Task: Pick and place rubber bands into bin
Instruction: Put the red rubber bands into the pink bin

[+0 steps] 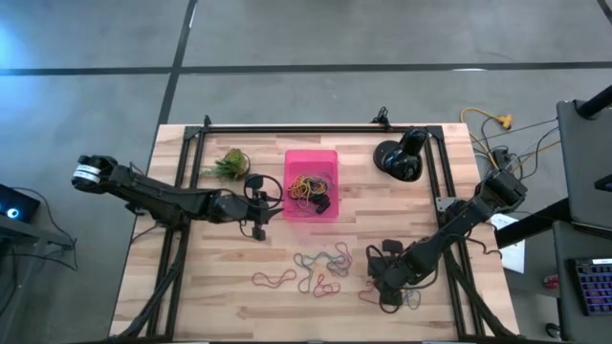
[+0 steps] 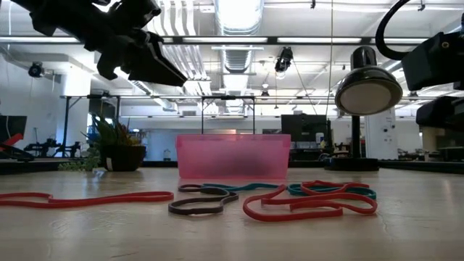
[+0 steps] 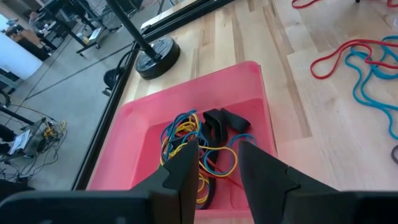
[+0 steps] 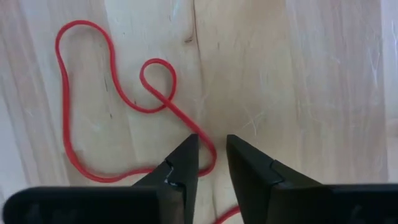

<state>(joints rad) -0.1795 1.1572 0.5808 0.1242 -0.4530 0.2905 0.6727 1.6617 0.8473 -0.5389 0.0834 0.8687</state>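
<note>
my right gripper (image 4: 210, 163) points down at the table, fingers parted over a red rubber band (image 4: 118, 93); left gripper (image 3: 214, 165), unclenched, hovers just left of the bin (image 3: 258, 87).

Red rubber band (image 4: 124, 118) cut off by edge, partly behind right end effector (image 4: 211, 155).

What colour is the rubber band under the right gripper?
Red. The rubber band shows best in the right wrist view, below the right gripper.

small potted plant (image 1: 229, 164), black desk lamp (image 1: 400, 156), wooden table (image 1: 220, 296)
</note>
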